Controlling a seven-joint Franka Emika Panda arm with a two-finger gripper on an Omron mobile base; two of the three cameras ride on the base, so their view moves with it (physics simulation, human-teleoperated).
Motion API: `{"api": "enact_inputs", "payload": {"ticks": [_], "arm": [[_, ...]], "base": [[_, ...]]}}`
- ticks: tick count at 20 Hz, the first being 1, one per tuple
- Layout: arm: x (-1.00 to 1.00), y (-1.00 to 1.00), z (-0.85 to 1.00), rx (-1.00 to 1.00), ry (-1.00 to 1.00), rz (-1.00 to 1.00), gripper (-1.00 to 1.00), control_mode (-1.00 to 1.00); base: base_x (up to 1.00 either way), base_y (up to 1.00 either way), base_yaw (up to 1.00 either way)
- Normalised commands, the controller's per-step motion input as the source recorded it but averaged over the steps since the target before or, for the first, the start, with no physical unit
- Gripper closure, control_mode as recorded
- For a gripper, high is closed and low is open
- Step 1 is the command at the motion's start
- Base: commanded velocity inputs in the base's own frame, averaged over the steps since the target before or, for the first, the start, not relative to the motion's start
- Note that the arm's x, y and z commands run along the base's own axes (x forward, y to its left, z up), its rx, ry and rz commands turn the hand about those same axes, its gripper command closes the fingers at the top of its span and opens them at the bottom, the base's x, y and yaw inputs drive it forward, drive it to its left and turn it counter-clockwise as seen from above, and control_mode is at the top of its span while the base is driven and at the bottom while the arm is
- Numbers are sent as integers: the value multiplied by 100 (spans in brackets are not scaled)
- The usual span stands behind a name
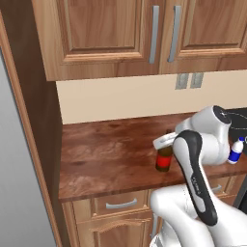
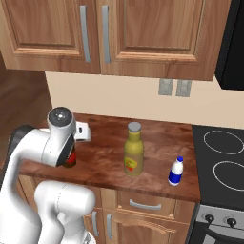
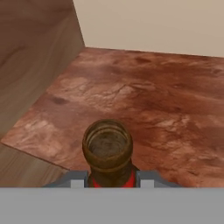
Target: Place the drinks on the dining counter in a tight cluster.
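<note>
While the small brown bottle (image 3: 107, 153) sits at the bottom centre of the hand view, its open mouth toward the lens and its red label just showing between my two finger tips, I judge my pincer (image 3: 109, 180) clamped on it below the shoulder. In the left base view that bottle (image 1: 164, 159) is at centre right, half hidden behind my forearm; whether its base touches the worktop (image 1: 106, 154) or hangs just above it I cannot tell. Its long axis runs straight up and down, neck to the top, and I would keep it that way.

To do this step well, I should lift straight and slowly, keep the wrist level so the bottle does not tip in my fingers, and clear the front edge of the worktop before the base drives off toward the dining counter. The grip looks high on the body, so a swing could rock the lower end; gentle turns will do.

Further out, in the right base view, the olive-yellow bottle (image 2: 134, 149) stands upright at the centre, grey cap up, and the small white bottle (image 2: 176, 171) stands near it at lower right, just beside the stove (image 2: 221, 157).
</note>
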Motion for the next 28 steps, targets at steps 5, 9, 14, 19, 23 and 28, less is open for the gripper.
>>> {"api": "enact_inputs", "payload": {"ticks": [5,9,14,19,23,28], "arm": [[-24,0,12,0,-1,0,100,-100],[-15,0,2,0,0,0,100,-100],[-6,0,0,0,0,0,100,-100],[0,0,0,0,0,0,100,-100],[0,0,0,0,0,0,100,-100],[0,0,0,0,0,0,100,-100]], "base": [[0,0,0],[0,0,0],[0,0,0],[0,0,0],[0,0,0],[0,0,0]]}}
